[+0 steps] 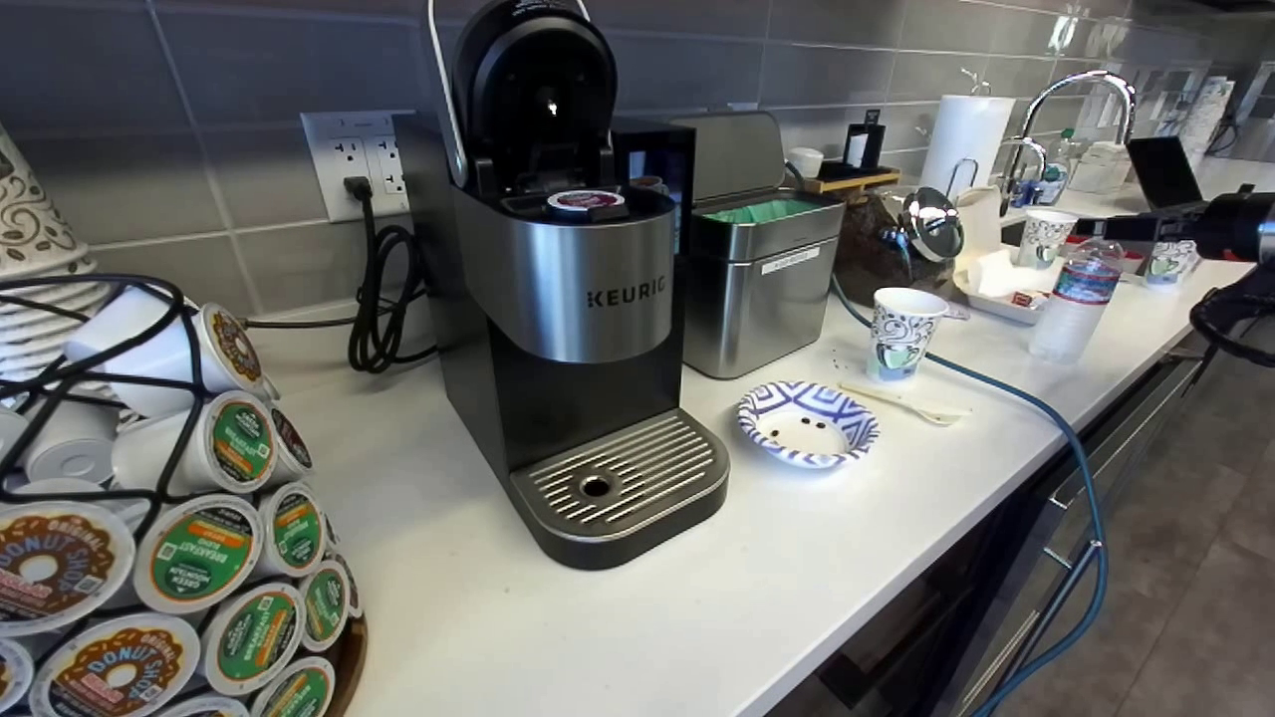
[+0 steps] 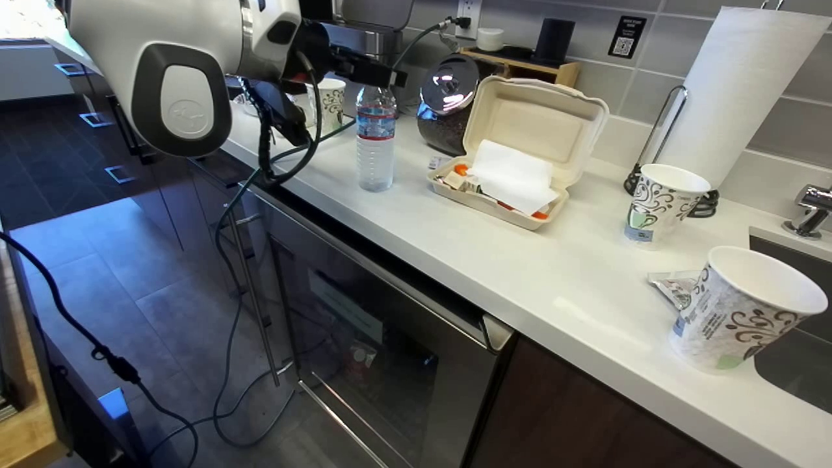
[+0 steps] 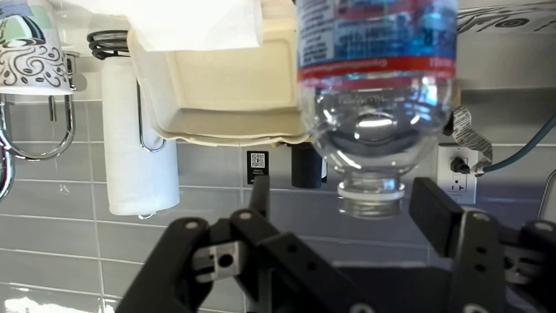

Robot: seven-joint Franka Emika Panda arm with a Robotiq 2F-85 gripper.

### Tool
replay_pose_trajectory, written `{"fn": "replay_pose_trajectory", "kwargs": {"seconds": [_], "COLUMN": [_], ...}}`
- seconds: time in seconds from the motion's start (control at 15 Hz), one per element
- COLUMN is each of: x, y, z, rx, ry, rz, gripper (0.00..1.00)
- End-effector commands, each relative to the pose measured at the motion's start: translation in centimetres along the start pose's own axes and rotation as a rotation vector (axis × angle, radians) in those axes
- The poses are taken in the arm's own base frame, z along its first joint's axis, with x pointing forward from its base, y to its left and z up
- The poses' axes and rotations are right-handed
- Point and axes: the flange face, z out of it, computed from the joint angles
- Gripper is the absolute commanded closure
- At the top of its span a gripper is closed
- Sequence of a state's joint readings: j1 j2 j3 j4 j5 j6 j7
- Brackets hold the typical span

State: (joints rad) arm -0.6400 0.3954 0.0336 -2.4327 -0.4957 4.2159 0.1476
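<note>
Clear plastic bottle (image 2: 376, 146), upright on a white countertop (image 2: 552, 273) near an open takeout box (image 2: 539, 123), ribbed along the lower body (image 2: 376, 166), wrapped in a blue-and-red label (image 2: 376, 122), with rounded shoulders (image 3: 375, 139) and a white ring (image 3: 371, 195) around the see-through neck (image 3: 371, 180).

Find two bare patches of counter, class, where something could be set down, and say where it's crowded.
Bare counter shows between the pods and Keurig, and between the box and packet. It's crowded around the bottle, with the pincer near its neck, and around the bowl, with a cup and utensil close by.
</note>
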Motion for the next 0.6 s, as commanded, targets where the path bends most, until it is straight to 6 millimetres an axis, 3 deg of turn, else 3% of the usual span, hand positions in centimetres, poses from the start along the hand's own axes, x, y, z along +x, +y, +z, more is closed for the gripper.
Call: {"fn": "replay_pose_trajectory", "kwargs": {"seconds": [0.0, 0.27, 0.53], "x": [0.1, -0.3, -0.9], "y": [-0.3, -0.6, -0.5], "z": [-0.8, -1.6, -2.5], "rx": [0.013, 0.033, 0.029], "ry": [0.010, -0.003, -0.018], "rz": [0.008, -0.003, -0.007], "gripper": [0.15, 0.10, 0.13]}}
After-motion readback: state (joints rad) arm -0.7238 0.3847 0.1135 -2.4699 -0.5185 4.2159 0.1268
